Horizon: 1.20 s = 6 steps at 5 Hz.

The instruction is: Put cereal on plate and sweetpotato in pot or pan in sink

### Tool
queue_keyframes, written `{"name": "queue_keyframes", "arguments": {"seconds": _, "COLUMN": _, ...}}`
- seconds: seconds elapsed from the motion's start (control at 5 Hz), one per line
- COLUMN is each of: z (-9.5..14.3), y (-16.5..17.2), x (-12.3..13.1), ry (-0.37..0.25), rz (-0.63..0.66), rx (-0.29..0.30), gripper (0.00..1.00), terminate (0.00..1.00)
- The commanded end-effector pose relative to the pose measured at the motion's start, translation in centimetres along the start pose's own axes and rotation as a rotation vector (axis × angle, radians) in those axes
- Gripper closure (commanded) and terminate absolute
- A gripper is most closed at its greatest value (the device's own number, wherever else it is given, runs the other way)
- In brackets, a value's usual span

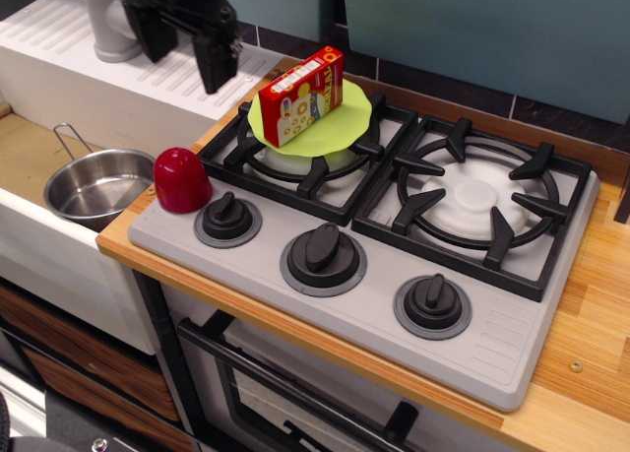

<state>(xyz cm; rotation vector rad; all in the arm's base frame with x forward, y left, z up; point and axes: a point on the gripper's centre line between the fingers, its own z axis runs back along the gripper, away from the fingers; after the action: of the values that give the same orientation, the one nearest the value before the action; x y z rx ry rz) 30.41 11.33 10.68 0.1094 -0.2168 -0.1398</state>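
— Where is the cereal [300, 96]?
— Standing on the plate [346, 129], end effector [187, 40] off to its left, empty.
— The sweetpotato [181, 179]?
— Left of the plate, beside the pot [96, 185].

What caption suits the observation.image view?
Cereal box standing on green plate; gripper above drainboard; sweetpotato beside sink, outside pot.

red-and-yellow cereal [301, 96], lime-green plate [349, 123], dark-red sweetpotato [181, 179], shiny steel pot [98, 187]
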Motion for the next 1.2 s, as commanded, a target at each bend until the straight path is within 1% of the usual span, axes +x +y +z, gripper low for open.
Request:
{"name": "queue_keyframes", "arguments": {"seconds": 0.0, "z": 0.7, "y": 1.2, "x": -0.5, "ry": -0.072, "rz": 0.087, "rx": 0.051, "gripper": 0.0, "terminate": 0.0}}
{"name": "queue_keyframes", "arguments": {"seconds": 0.2, "z": 0.7, "y": 0.8, "x": -0.9, "ry": -0.067, "rz": 0.14, "rx": -0.005, "gripper": 0.0, "terminate": 0.0}}
{"name": "queue_keyframes", "arguments": {"seconds": 0.4, "z": 0.7, "y": 0.4, "x": -1.5, "ry": -0.051, "rz": 0.215, "rx": -0.039, "gripper": 0.0, "terminate": 0.0}}
{"name": "queue_keyframes", "arguments": {"seconds": 0.6, "z": 0.3, "y": 0.6, "x": -1.7, "ry": -0.058, "rz": 0.234, "rx": -0.04, "gripper": 0.0, "terminate": 0.0}}
{"name": "queue_keyframes", "arguments": {"seconds": 0.8, "z": -0.2, "y": 0.5, "x": -2.0, "ry": -0.052, "rz": 0.24, "rx": -0.065, "gripper": 0.0, "terminate": 0.0}}
{"name": "queue_keyframes", "arguments": {"seconds": 1.0, "z": -1.2, "y": 0.4, "x": -2.5, "ry": -0.075, "rz": 0.234, "rx": -0.079, "gripper": 0.0, "terminate": 0.0}}
